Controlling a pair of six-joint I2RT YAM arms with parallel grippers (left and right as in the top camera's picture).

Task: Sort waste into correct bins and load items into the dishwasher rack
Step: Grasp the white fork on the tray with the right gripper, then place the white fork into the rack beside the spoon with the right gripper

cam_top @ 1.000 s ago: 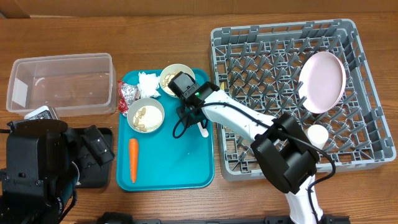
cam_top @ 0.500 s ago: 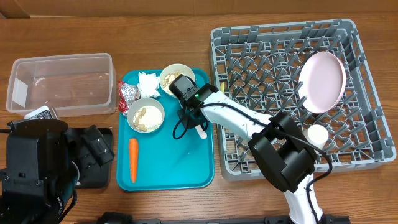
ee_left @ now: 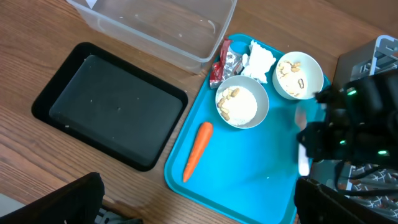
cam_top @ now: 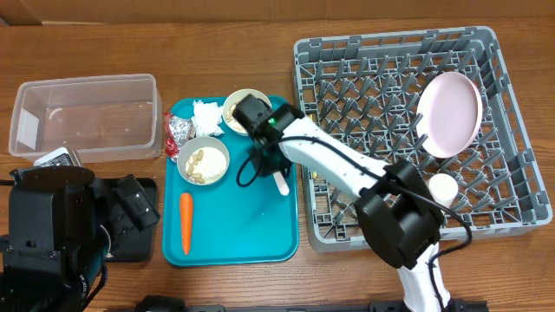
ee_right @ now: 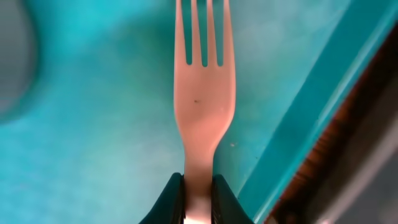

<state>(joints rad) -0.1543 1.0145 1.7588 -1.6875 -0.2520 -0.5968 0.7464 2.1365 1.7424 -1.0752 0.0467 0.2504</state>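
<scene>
1. Far left: the clear tub [cam_top: 84,117] is passed, then the black tray [ee_left: 109,102] in front of it. The left gripper [cam_top: 137,204] is seen above that tray, jaws spread wide, nothing held.
2. On the teal tray [cam_top: 234,238], the carrot [cam_top: 185,223], the wrapper [ee_left: 222,61], the napkin [ee_left: 260,59] and the crumb-filled bowls [ee_left: 242,104] are all left lying, so no waste is judged sorted yet.
3. Near that tray's right edge, the fork [ee_right: 204,93] is clamped near its middle by the right gripper [ee_right: 198,199], jaws clenched on it. Its long axis runs straight out from the jaws, tines pointed away. Whether it is lifted clear of the tray cannot be told.
4. Rightward, the rack [cam_top: 347,61] sits just beside the tray, far nearer the right arm than the left. The plate [cam_top: 449,113] is propped among the pegs and the cup [cam_top: 442,187] stands near it. The rows nearest the fork are judged to leave room.
</scene>
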